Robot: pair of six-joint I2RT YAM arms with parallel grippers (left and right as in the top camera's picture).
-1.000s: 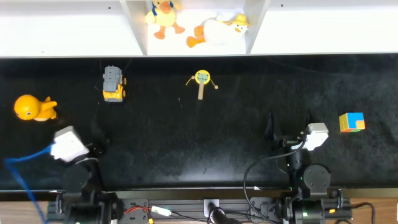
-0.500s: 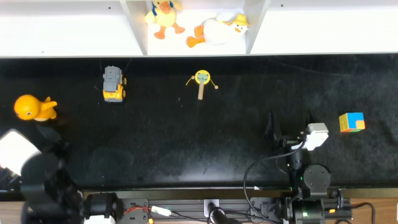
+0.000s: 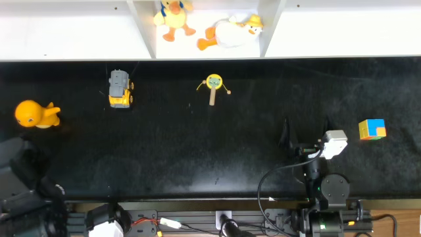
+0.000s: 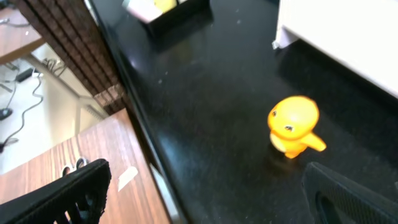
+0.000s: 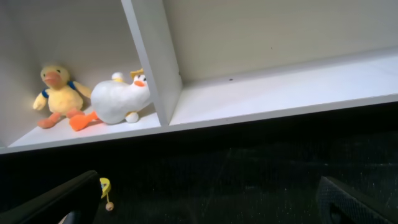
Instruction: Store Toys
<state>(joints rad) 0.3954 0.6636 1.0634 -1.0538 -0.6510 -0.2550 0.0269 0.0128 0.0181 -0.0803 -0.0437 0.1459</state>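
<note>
While both arms sit at the black table [image 3: 197,158]'s near edge, the left gripper [image 4: 205,183] gapes wide, holding nothing, near the orange duck [image 4: 293,126]. Rightward lie a yellow truck [image 3: 120,88] and a rattle [image 3: 214,84] (two plush toys [image 3: 230,31] sit in the white shelf [image 3: 329,29] behind). The right gripper [image 3: 306,128] is spread wide, empty, near a coloured cube [image 3: 371,129].

Six toys can be counted: two in the far shelf [image 3: 72,33], one yellow plush duck [image 3: 173,16] and one white plush duck [image 3: 230,31], and four on the black table [image 3: 197,151], one orange duck [image 3: 36,114] at the left, one toy truck [image 3: 119,89], one rattle [image 3: 214,85] and one coloured cube [image 3: 371,129] at the right.
</note>
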